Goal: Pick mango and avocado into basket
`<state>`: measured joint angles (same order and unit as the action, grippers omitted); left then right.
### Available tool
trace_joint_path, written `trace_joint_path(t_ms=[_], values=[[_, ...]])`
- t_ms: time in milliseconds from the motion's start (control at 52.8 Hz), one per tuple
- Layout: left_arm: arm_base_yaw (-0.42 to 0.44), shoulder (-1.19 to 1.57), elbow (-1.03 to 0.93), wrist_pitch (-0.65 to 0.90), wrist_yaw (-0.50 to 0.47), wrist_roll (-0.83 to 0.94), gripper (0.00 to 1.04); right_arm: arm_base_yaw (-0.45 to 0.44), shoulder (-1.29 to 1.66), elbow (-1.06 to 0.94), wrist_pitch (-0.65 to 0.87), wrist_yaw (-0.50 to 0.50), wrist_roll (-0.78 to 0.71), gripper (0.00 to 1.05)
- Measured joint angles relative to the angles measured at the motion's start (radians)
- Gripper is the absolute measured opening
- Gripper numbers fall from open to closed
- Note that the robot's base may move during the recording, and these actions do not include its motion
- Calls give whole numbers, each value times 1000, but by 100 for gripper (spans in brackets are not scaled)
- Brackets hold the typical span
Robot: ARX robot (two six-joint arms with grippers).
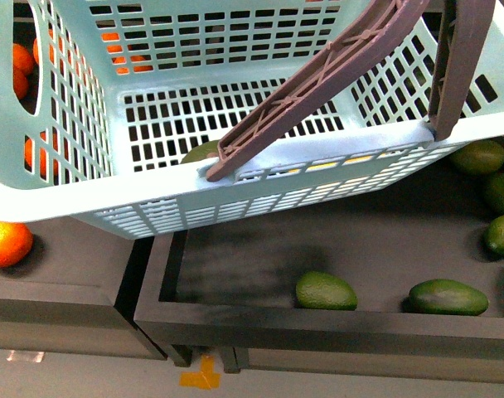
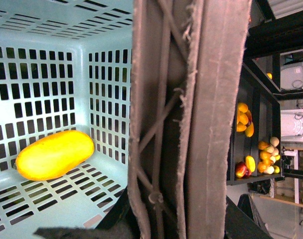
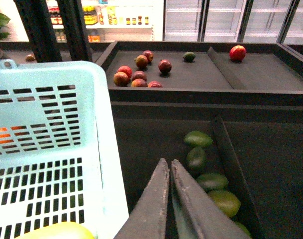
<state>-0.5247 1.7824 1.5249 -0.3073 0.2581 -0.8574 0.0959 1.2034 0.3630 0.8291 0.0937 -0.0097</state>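
While the mango (image 2: 54, 154) lies in the basket (image 2: 42, 74), the right gripper (image 3: 169, 164) is pinched together, empty — left gripper: cannot tell.

- A dark display stand (image 1: 260, 319) with raised edges fills the near ground.
- Below its front edge lies grey floor (image 1: 86, 377) marked with yellow tape (image 1: 201, 378).
- Behind the stand, a second dark tray (image 3: 191, 74) holds red and brown fruit (image 3: 139, 75).
- Beyond that tray stand brightly lit glass-door fridges (image 3: 226, 20) and shelves of bottles (image 3: 116, 20).
- Off to the stand's side, a dark rack (image 2: 256, 104) carries yellow and orange fruit (image 2: 243, 119), with white machines (image 2: 296, 74) past it.
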Motion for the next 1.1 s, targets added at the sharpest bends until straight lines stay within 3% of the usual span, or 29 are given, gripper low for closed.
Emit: trace_joint_path(t_ms=[19,322,758,853,1099], values=[[0,0,0,0,0,0,16,-5,-19,-21,3,-6,0,2],[1,0,0,0,2,-1,16,-92,-222,-196,-24,-87,3,2],[1,0,0,0,-2,0,16,-93,-468,-301,-167,-92,2,2],[1,0,0,0,-1,0,16,-93,-483,-339,-132,-92,3,2],[1,0,0,0,0,0,16,-93,-666,-345,-302,-94,3,2]])
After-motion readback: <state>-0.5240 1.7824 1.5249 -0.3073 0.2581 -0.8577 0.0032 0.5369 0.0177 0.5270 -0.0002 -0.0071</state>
